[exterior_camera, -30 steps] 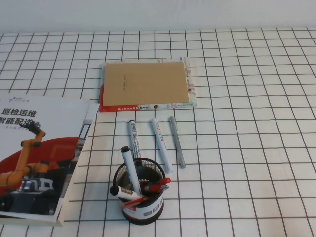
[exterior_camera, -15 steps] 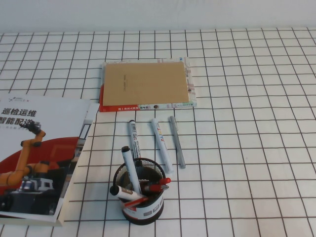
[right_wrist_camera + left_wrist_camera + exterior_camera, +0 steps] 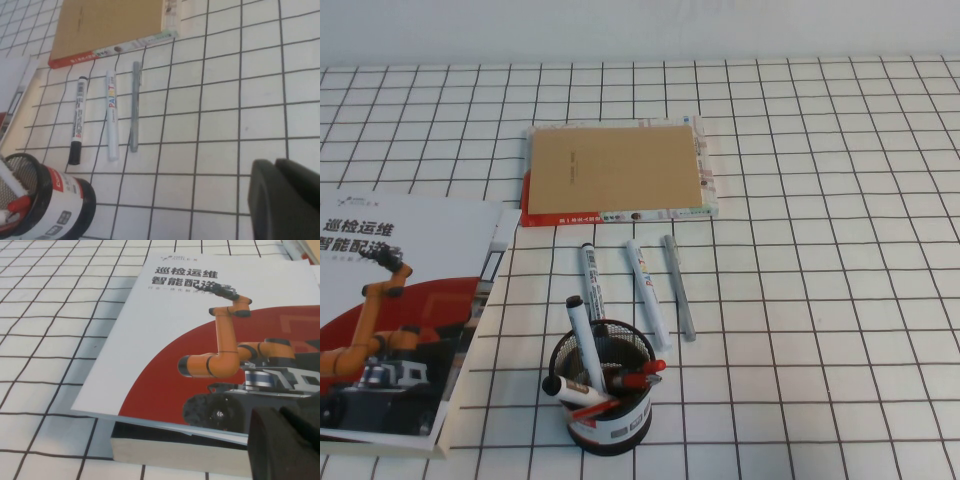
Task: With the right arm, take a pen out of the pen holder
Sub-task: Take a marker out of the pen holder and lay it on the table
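A black mesh pen holder (image 3: 603,392) stands near the front of the table. In it are a white marker with a black tip (image 3: 583,340) and red pens (image 3: 642,376). The right wrist view shows the holder (image 3: 56,199) off to one side. My right gripper (image 3: 276,169) hangs shut and empty over bare tiles, well apart from the holder. My left gripper (image 3: 280,414) is shut and empty above the corner of a robot manual (image 3: 200,340). Neither arm appears in the high view.
Three pens lie side by side behind the holder: a black-capped marker (image 3: 592,276), a white paint marker (image 3: 647,290) and a grey pen (image 3: 679,288). A flat brown box (image 3: 615,172) lies further back. The thick manual (image 3: 395,320) fills the front left.
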